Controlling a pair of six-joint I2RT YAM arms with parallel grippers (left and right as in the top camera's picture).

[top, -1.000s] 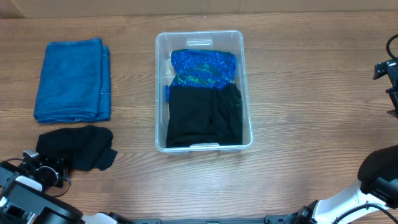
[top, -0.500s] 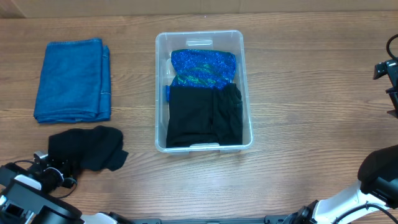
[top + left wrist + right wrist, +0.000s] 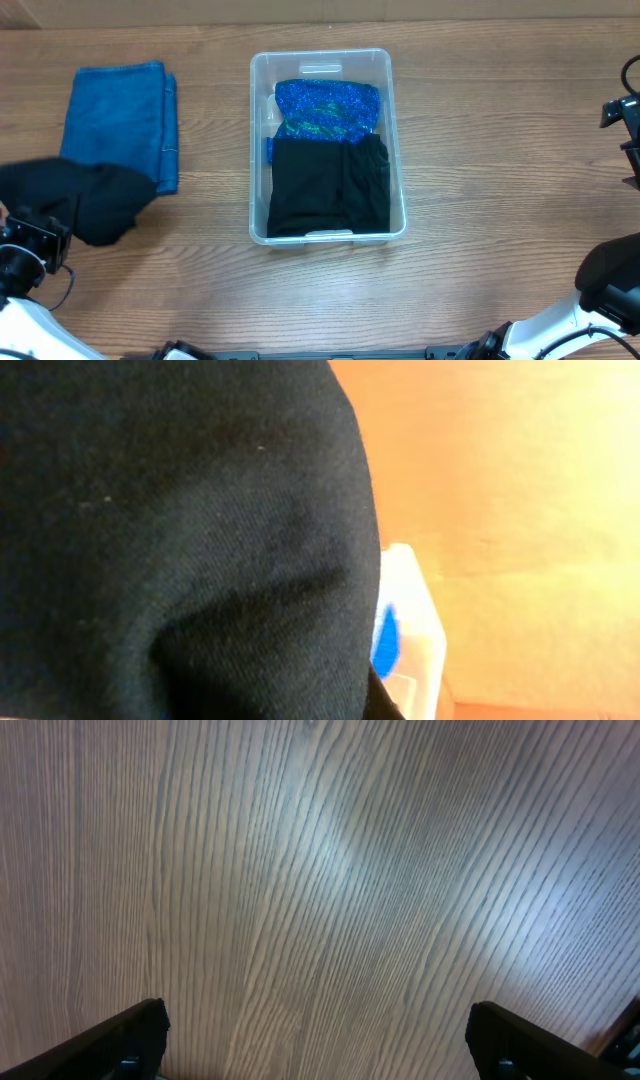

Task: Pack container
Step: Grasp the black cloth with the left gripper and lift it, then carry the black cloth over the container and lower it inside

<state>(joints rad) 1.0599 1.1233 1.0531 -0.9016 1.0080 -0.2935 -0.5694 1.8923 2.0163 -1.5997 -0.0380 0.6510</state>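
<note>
Nearest us, we see the left pincer (image 3: 35,238) clamped on a black cloth (image 3: 85,198), and the right pincer (image 3: 315,1020) gaping wide above the tabletop (image 3: 320,870). Farther out, the container (image 3: 320,55) sits mid-tabletop, partly filled, with a blue towel (image 3: 120,115) to its left.

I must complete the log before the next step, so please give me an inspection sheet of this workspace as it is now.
Surface: wooden table, no spills seen.
Job's things: clear container holds a blue patterned cloth and a black cloth; a black garment hangs lifted at the left; a folded blue towel lies partly hidden behind it.
Clutter: nothing seen.
Grippers: left gripper shut on the black garment; right gripper over bare wood, fingers open.
Cables: thin dark cable beside the left arm.
Surroundings: nothing seen.
</note>
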